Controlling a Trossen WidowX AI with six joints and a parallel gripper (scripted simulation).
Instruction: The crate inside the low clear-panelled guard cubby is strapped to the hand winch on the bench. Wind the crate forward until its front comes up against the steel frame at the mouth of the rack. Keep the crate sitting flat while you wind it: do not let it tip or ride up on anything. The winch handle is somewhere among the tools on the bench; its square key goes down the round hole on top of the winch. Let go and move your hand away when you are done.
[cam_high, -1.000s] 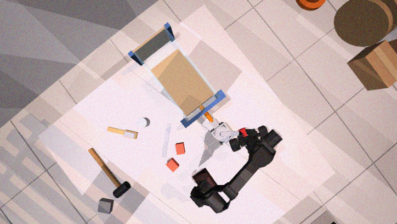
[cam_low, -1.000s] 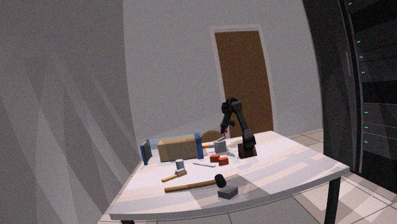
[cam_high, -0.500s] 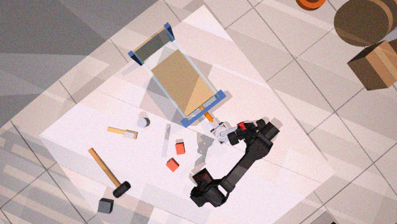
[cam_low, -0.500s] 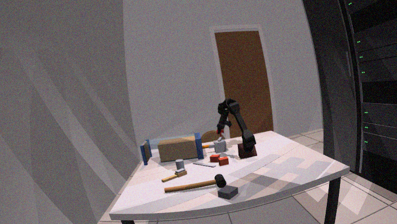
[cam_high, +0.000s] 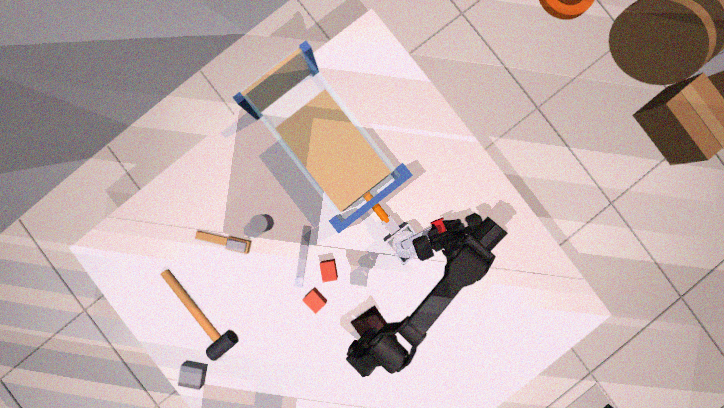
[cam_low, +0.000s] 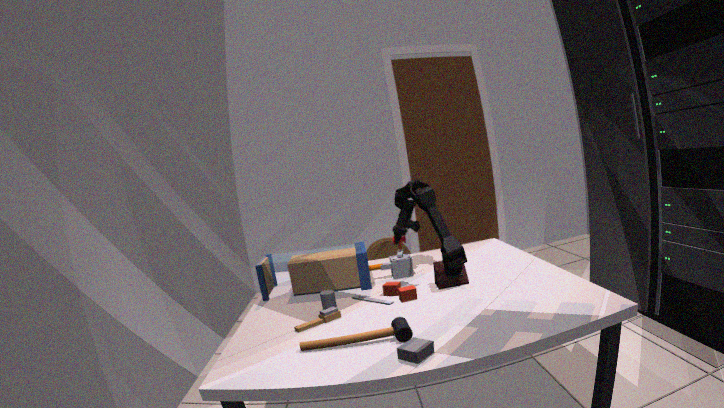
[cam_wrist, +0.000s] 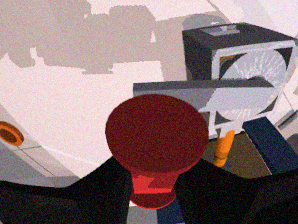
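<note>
My gripper (cam_high: 438, 226) (cam_low: 399, 239) (cam_wrist: 150, 147) is shut on the red knob (cam_wrist: 156, 130) of the winch handle. The handle's grey arm (cam_wrist: 172, 95) reaches from the knob across the top of the grey winch (cam_high: 403, 244) (cam_low: 401, 266) (cam_wrist: 197, 57); its key is hidden. The tan crate (cam_high: 347, 157) (cam_low: 324, 272) looks flat inside the clear-panelled cubby. Its front is close behind the blue frame (cam_high: 405, 173) (cam_low: 363, 266) (cam_wrist: 270, 142), with a thin light strip between them from above. Contact is not clear. An orange strap piece (cam_high: 377, 207) (cam_wrist: 222, 150) runs between winch and crate.
Two red blocks (cam_high: 328, 270) (cam_high: 314, 300) and a clear strip (cam_high: 302, 255) lie left of the winch. Farther left are a grey cylinder (cam_high: 259, 225), a brush (cam_high: 222, 241), a mallet (cam_high: 189, 304) and a grey block (cam_high: 192, 375).
</note>
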